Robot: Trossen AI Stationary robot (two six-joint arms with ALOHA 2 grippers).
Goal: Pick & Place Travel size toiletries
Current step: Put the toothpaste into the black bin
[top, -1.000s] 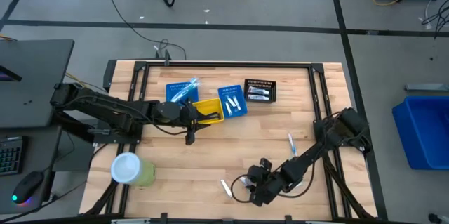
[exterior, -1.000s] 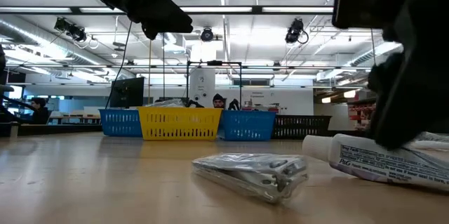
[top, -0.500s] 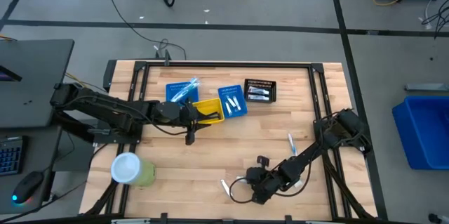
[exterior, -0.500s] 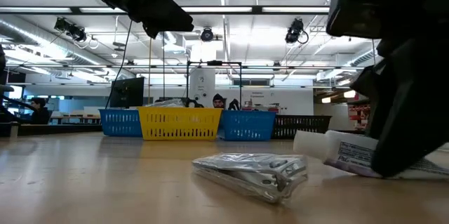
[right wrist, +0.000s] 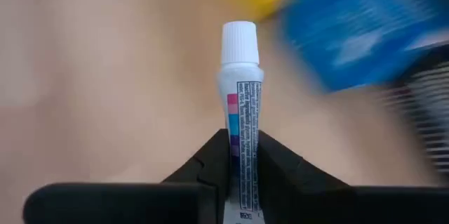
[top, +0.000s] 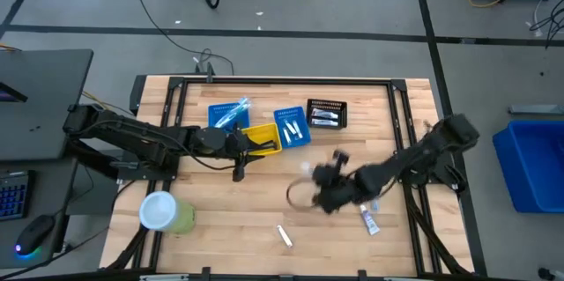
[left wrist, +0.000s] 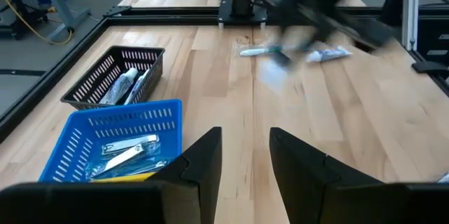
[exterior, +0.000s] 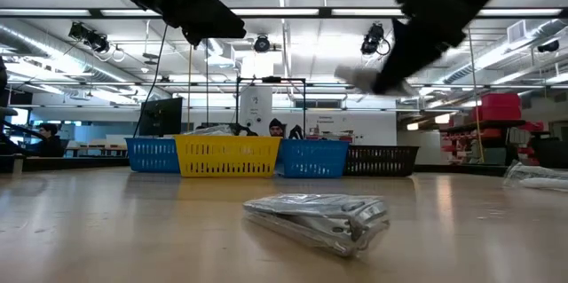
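A small white tube (right wrist: pixel 240 112) with a white cap and coloured marks is clamped between the jaws of the right gripper (right wrist: pixel 238 157), which is held above the middle of the wooden tabletop (top: pixel 264 184), right of centre, in the high view (top: pixel 319 180). In the low view this gripper is seen raised well clear of the tabletop, blurred. Four bins are counted in a row near the far edge: a blue bin (top: pixel 226 115) with a wrapped item sticking out, a yellow bin (top: pixel 264 136), a second blue bin (top: pixel 291 127) holding pale items, and a black bin (top: pixel 327 114) with two or so packets in it, seen in the high view. The left gripper (top: pixel 238 168) is held just in front of the yellow bin; its jaws are seen apart with nothing between them in the left wrist view (left wrist: pixel 245 154). Three loose toiletries are counted on the tabletop in the high view: another tube (top: pixel 368 220) lying beside the right arm, a slim toothbrush (top: pixel 366 180) partly hidden by that arm, and a small wrapped item (top: pixel 284 235) near the front edge, which shows close up in the low view (exterior: pixel 319 218). One green cylinder (top: pixel 166 213) with a white lid stands at the front left corner
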